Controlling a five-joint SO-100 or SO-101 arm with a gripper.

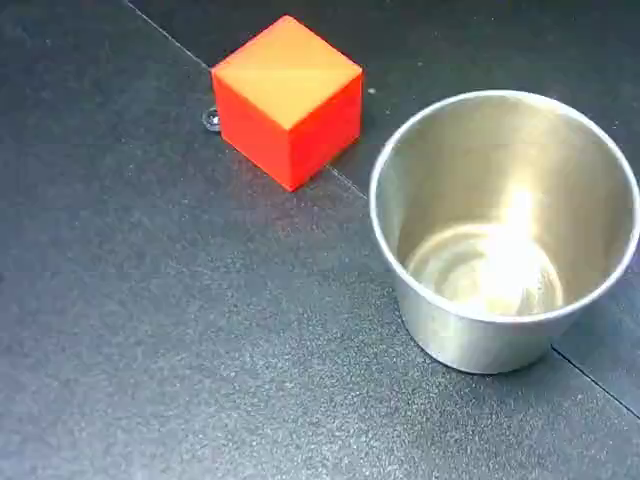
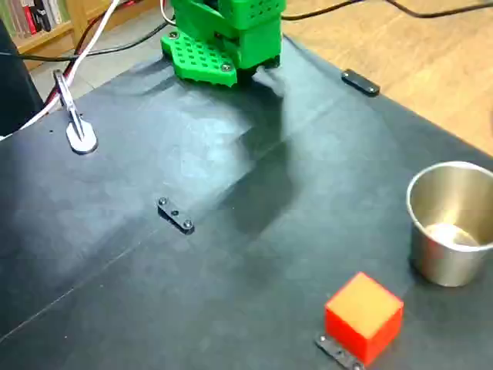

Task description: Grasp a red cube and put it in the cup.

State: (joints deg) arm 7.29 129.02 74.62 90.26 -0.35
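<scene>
The red cube (image 1: pixel 288 98) rests on the black table, its top face lit orange, a short gap to the left of the cup (image 1: pixel 503 228) in a fixed view. The cup is shiny steel, upright and holds nothing. In another fixed view the red cube (image 2: pixel 363 315) sits near the bottom edge and the cup (image 2: pixel 452 224) stands at the right edge. Only the arm's green base (image 2: pixel 223 35) shows at the top; the gripper is out of view in both fixed views.
The black table (image 2: pixel 231 254) has seams across its surface. A small black bracket (image 2: pixel 176 215) is screwed down mid-table, another (image 2: pixel 360 82) at the far right edge, and one (image 2: pixel 339 351) sits against the cube. A metal clamp (image 2: pixel 75 123) and cables lie at the left.
</scene>
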